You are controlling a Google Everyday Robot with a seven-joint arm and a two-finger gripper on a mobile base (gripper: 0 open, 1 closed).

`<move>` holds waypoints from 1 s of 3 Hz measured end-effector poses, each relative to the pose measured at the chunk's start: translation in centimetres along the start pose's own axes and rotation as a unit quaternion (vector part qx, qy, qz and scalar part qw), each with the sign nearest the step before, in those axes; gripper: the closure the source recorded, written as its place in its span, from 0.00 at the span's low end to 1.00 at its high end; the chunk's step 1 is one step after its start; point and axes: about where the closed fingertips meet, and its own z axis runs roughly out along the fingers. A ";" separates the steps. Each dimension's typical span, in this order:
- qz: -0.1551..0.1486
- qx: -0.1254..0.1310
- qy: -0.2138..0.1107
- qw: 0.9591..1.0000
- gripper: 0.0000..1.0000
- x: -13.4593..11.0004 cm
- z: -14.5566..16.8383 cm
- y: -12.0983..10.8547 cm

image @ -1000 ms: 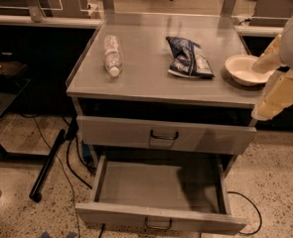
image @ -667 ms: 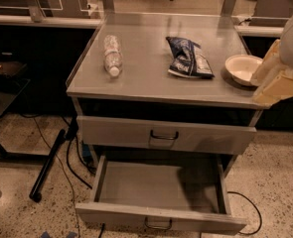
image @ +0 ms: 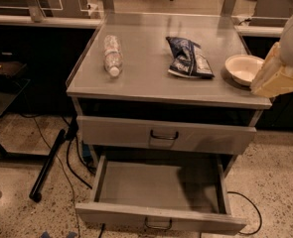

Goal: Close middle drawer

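The middle drawer (image: 158, 187) is pulled far out at the bottom of the grey cabinet. Its bare grey tray is empty, and its low front (image: 156, 217) carries a small dark wire handle (image: 158, 225). Above it, a taller-fronted drawer (image: 166, 135) stands slightly out. My gripper (image: 274, 79) shows as a cream-coloured piece at the right edge, over the cabinet top's right corner. It hangs well above the open drawer and to its right, touching nothing.
On the cabinet top (image: 146, 78) lie a plastic bottle (image: 111, 55), a dark blue snack bag (image: 188, 58) and a white bowl (image: 243, 68). Black cables and a dark bar (image: 49, 165) lie on the speckled floor to the left. Dark desks flank the cabinet.
The cream-coloured gripper end has closed at the right edge. The drawers and the things on top have not moved.
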 end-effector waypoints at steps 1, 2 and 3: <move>0.001 0.011 -0.002 1.000 1.00 -0.1 -0.6 -0.6; 0.001 0.011 -0.002 1.000 1.00 -0.1 -0.6 -0.6; 0.037 -0.054 0.039 0.997 1.00 3.6 3.1 4.7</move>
